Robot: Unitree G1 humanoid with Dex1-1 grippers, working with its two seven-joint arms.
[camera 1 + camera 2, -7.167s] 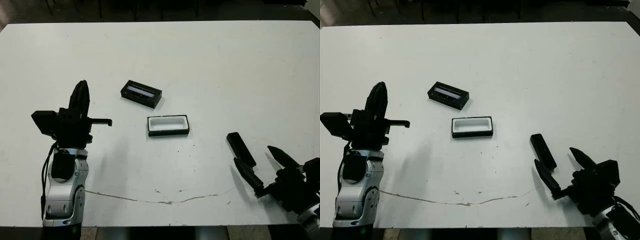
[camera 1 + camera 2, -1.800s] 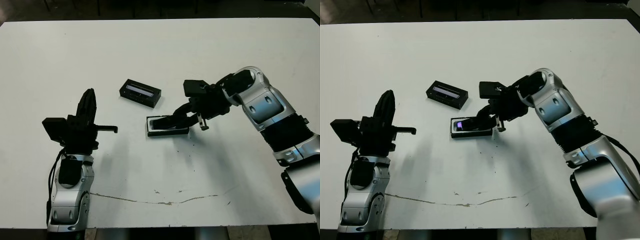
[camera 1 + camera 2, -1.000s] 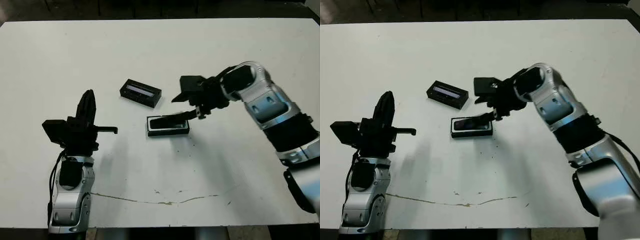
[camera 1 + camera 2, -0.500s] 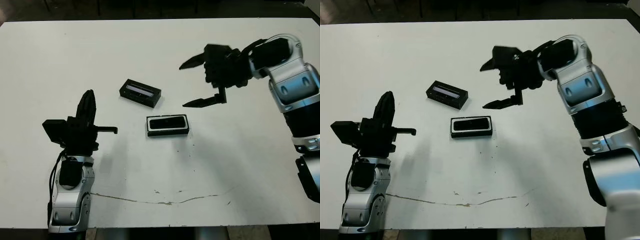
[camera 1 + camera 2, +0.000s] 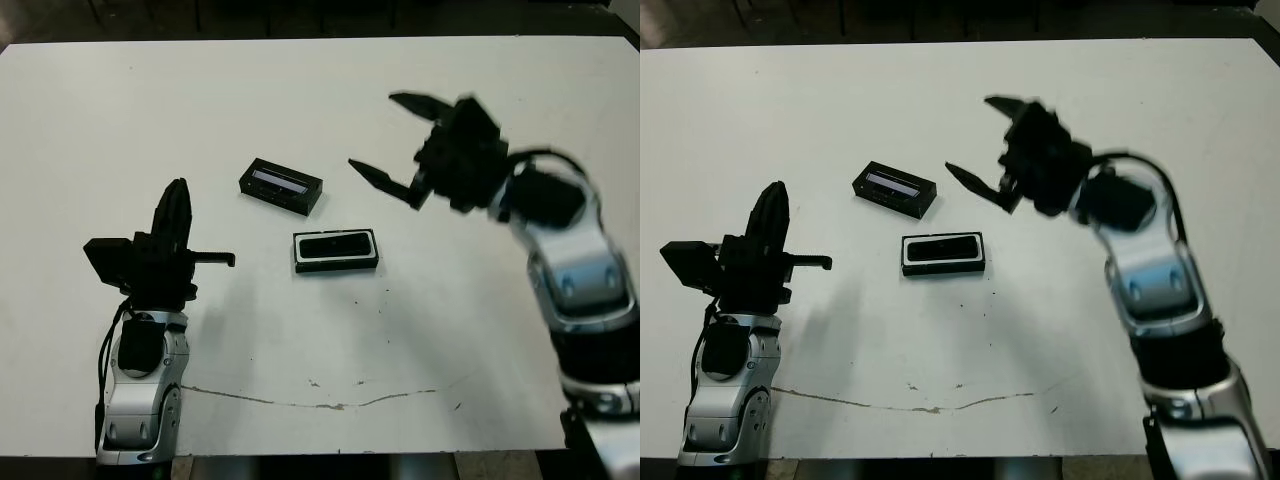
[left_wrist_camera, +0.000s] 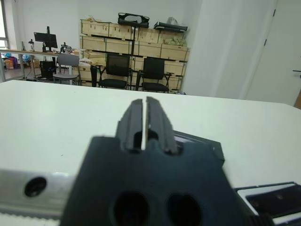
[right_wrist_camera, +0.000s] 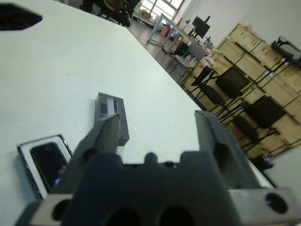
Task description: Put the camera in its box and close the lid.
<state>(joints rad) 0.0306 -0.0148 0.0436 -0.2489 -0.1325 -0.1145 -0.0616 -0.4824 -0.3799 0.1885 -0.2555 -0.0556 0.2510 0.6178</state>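
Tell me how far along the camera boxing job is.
Done: the camera lies inside the box. In hand: nothing; the right end effector is open above the table, the left end effector shut and empty. Left: the lid sits beside the box, not yet fitted.

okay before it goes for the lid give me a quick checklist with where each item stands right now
1. Camera seated in the box: ok, it lies flat inside the rim.
2. Right gripper empty and open: ok, fingers spread wide, nothing between them.
3. Lid reachable: ok, it sits on the table just beyond the box, apart from it, nothing on top.
4. Lid right way up: ok, window strip faces up.
5. Left gripper out of the way: ok, shut, off to the side of both.
6. Camera pressed fully down: cannot tell.
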